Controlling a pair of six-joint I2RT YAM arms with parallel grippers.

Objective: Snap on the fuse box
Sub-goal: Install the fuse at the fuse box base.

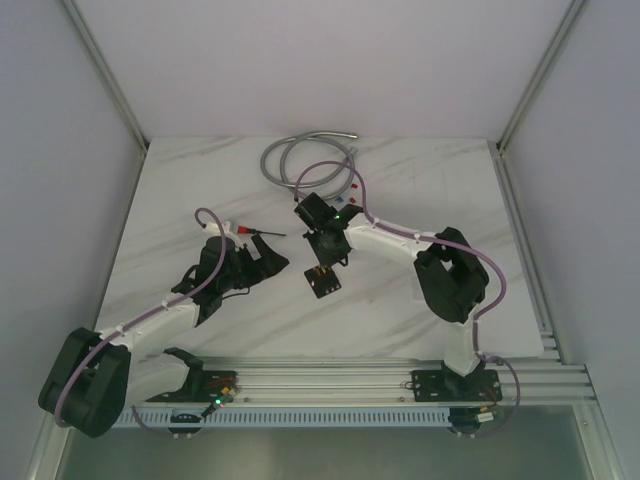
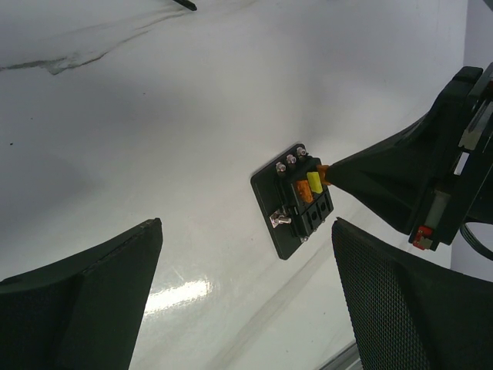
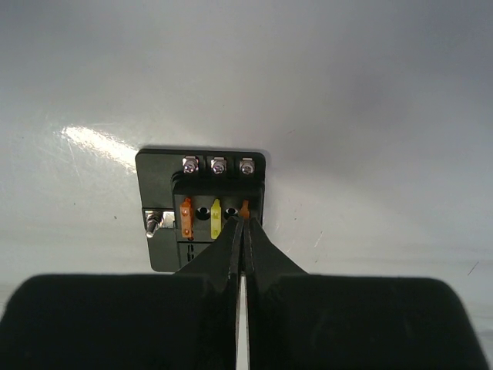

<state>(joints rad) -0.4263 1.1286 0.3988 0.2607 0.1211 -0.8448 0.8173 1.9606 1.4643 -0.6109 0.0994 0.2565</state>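
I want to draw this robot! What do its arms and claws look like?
The left arm and right arm have white tube-shaped links and chunky black joints, with a lilac cable running along each. The left claw and right claw are black, each with two wedge-shaped fingers.

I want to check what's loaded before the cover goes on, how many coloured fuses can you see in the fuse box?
3. An orange fuse at the left, a yellow fuse in the middle, a second orange fuse at the right gripper tips. The gripper may hide more.
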